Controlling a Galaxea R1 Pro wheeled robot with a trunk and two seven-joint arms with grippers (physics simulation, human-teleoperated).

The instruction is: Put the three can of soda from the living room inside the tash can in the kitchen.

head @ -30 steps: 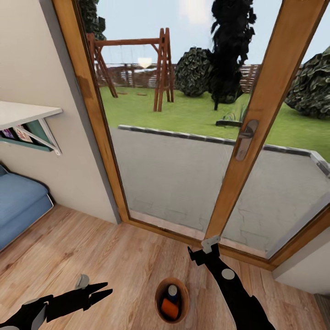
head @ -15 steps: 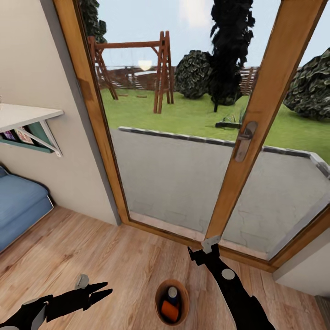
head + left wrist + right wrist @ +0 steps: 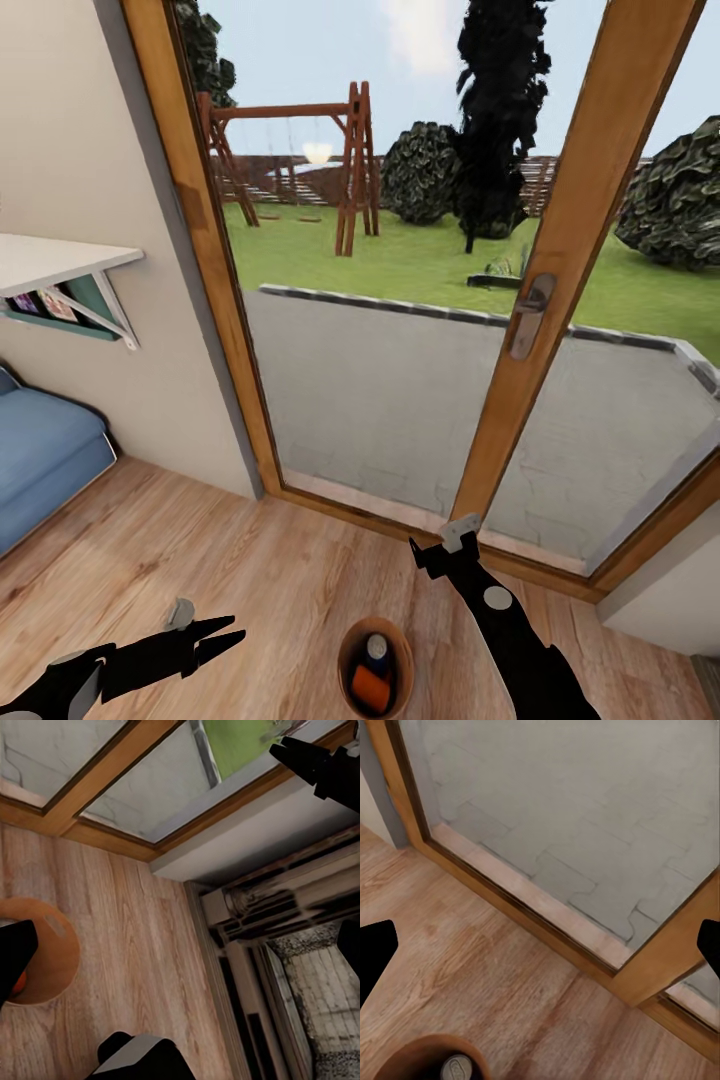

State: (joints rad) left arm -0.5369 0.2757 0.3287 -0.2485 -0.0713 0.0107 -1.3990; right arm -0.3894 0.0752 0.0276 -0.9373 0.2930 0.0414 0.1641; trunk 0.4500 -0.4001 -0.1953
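Between the grippers: the tash can stands on the wood floor, just ahead of the robot, nearer the right arm than the left.
Bin contents: one orange can and one dark blue can with a silver top lie inside. A third can cannot be made out.
Left gripper: fingers spread apart, nothing between them, off to the left of the bin and a little apart from it.
Right gripper: held forward of the bin, near the sill of the glass door. The right wrist view has its two fingertips at opposite edges, so the fingers stand wide apart and empty.
Right wrist view: bin rim and a silver can top lie below the gripper.
Surroundings: blue sofa far to the left of the left gripper, under a wall shelf.
Handling, judged: bin looks light and rigid, and its taper could let it slip downward out of a side pinch. Best hold is probably over the rim, one finger inside and one outside.
Risk, judged: loose cans may roll and shift the load, so keep the bin upright during carry.
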